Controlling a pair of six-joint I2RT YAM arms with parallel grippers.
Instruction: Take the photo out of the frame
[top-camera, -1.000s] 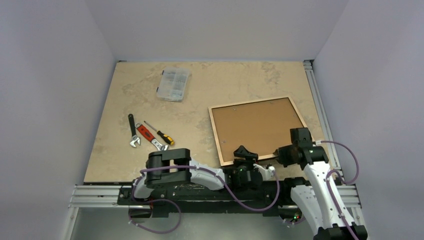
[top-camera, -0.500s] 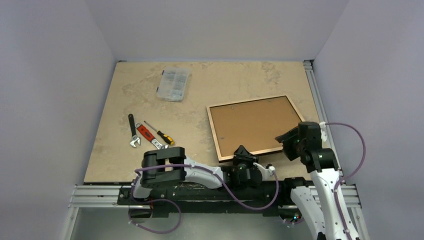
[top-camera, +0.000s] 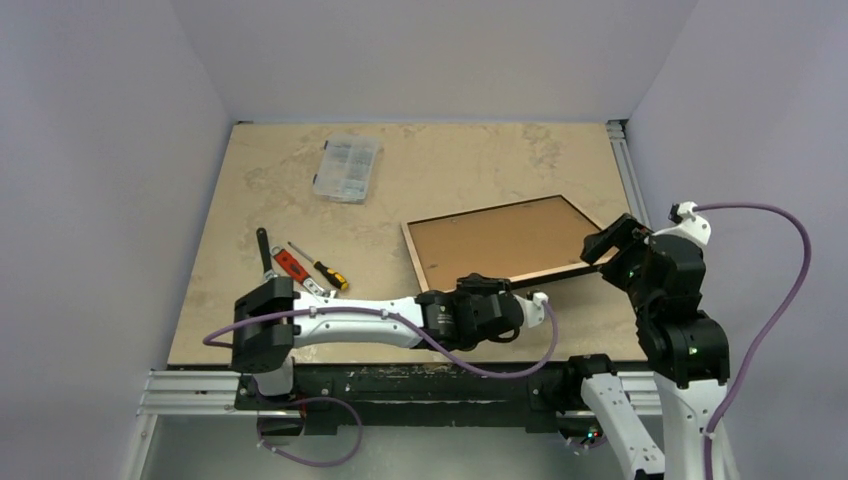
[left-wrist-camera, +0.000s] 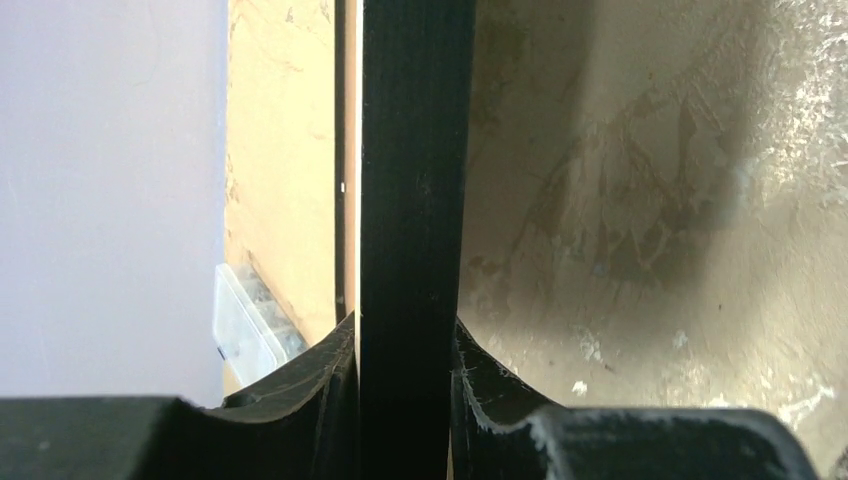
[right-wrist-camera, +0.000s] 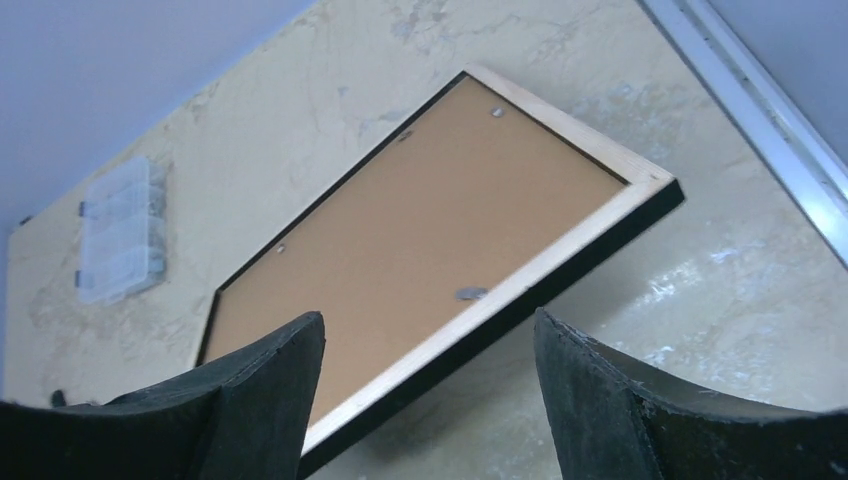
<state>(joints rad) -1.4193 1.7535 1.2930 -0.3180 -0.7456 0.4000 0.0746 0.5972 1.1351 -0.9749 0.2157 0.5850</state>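
Observation:
The frame (top-camera: 497, 241) lies rear side up at the right of the table, showing its brown backing (right-wrist-camera: 420, 235), pale wooden edge and black rim. Its near edge is lifted off the table. My left gripper (top-camera: 508, 292) is shut on that near edge, and the black rim (left-wrist-camera: 412, 200) runs straight between its jaws (left-wrist-camera: 405, 345). My right gripper (top-camera: 602, 244) hangs open above and beside the frame's right corner, touching nothing; in the right wrist view the frame's near edge shows between its fingers. The photo is hidden under the backing.
A clear plastic parts box (top-camera: 347, 168) sits at the back left, also in the wrist views as the parts box (right-wrist-camera: 120, 240). A wrench (top-camera: 265, 262), a red-handled tool (top-camera: 293, 268) and a screwdriver (top-camera: 322, 268) lie left of the frame. An aluminium rail (top-camera: 632, 190) borders the right edge.
My right gripper opened, let go of the frame's corner and rose back to the right. My left gripper closed on the near edge and carried the frame up and leftward.

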